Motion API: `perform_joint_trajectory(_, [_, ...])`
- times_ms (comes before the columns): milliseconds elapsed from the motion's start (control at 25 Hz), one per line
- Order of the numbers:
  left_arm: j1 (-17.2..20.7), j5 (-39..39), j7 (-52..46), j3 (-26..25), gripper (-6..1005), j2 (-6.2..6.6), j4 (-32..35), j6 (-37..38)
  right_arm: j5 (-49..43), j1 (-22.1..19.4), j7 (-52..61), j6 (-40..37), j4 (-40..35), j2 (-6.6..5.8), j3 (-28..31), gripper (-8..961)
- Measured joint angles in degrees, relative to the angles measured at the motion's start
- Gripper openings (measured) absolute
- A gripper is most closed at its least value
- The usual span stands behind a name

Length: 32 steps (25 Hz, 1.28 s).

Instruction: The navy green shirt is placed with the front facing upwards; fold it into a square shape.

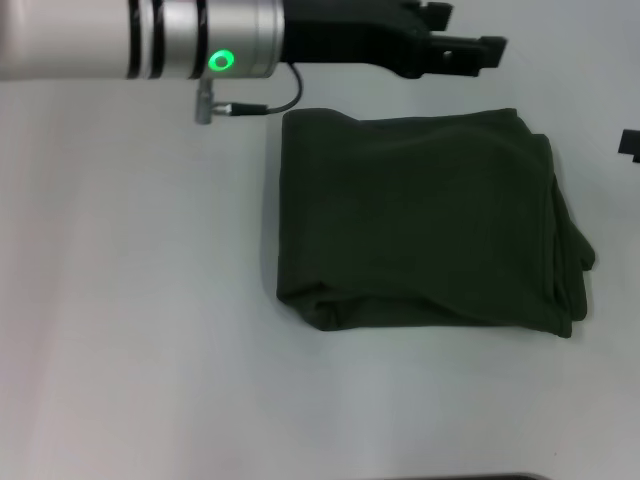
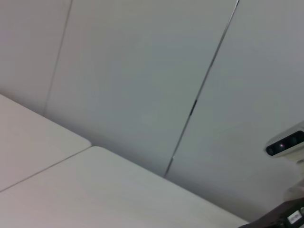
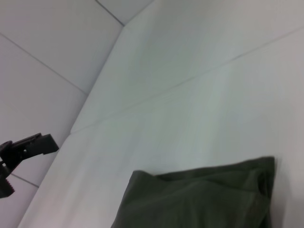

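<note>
The navy green shirt lies on the white table as a folded, roughly square bundle with its plain side up. No lettering or collar shows. Layered edges stick out along its right side and front. The shirt's far edge also shows in the right wrist view. My left gripper hangs above the table just beyond the shirt's far edge, open and holding nothing. It also shows in the right wrist view. Only a black bit of my right gripper peeks in at the right edge, apart from the shirt.
My left arm's silver forearm with a green light crosses the top of the head view. Bare white tabletop surrounds the shirt. Grey wall panels stand behind the table, and a seam in the tabletop runs across it.
</note>
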Motion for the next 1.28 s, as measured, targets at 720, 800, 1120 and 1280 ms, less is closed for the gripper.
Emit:
perform_joint_trajectory(720, [11.1, -0.1, 7.6, -13.2, 921, 0.14, 0.5, 4.9, -2.9, 1.2, 2.5, 4.3, 1.7, 3.24, -6.6, 745])
perform_joint_trajectory(800, [11.2, -0.1, 7.8, -13.4, 921, 0.13, 0.4, 5.0, -2.9, 1.0, 2.9, 4.7, 1.8, 3.20, -6.3, 745])
perform_joint_trajectory(1120, [11.2, -0.1, 7.9, -13.1, 921, 0.10, 0.0, 5.0, -3.0, 1.5, 3.5, 7.5, 3.5, 3.52, -6.7, 745])
perform_joint_trajectory(1280, [11.0, -0.1, 7.9, -13.3, 921, 0.10, -0.4, 5.0, -3.0, 1.6, 3.5, 8.5, 4.1, 3.61, -6.7, 746])
